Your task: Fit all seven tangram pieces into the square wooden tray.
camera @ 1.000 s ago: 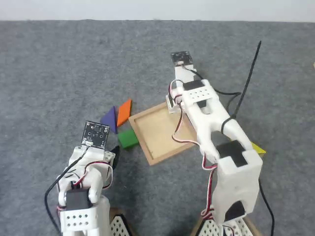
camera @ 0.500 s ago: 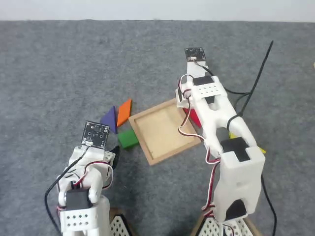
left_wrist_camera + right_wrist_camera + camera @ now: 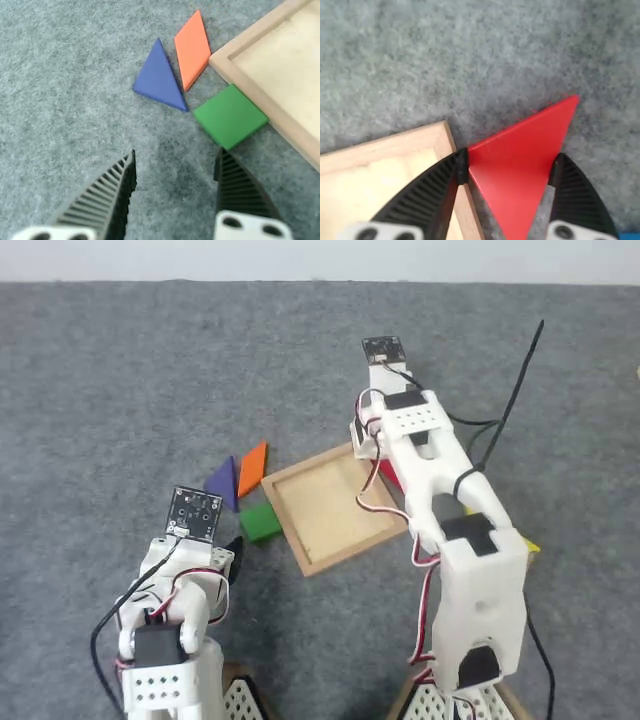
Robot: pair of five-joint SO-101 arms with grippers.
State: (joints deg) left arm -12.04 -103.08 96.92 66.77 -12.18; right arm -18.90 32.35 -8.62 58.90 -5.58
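The square wooden tray (image 3: 300, 545) lies mid-table with nothing inside it. Off its left corner rest a purple triangle (image 3: 224, 480), an orange parallelogram (image 3: 252, 467) and a green square (image 3: 260, 522). My left gripper (image 3: 175, 160) hangs open just short of the green square (image 3: 230, 116), nothing between its fingers. My right arm (image 3: 405, 430) stretches over the tray's right side. Its gripper (image 3: 509, 162) is open around a red triangle (image 3: 520, 170) by the tray's corner (image 3: 440, 137); the triangle overlaps the rim. A sliver of that red triangle (image 3: 393, 480) peeks from under the arm.
A yellow piece (image 3: 527, 545) peeks out to the right of the right arm. Grey carpet (image 3: 150, 370) covers the table, with wide free room at the back and left. Both arm bases stand at the near edge.
The right arm swung right off the tray, then back a little to the left, and the red triangle came into view beside the tray. The left arm stayed put.
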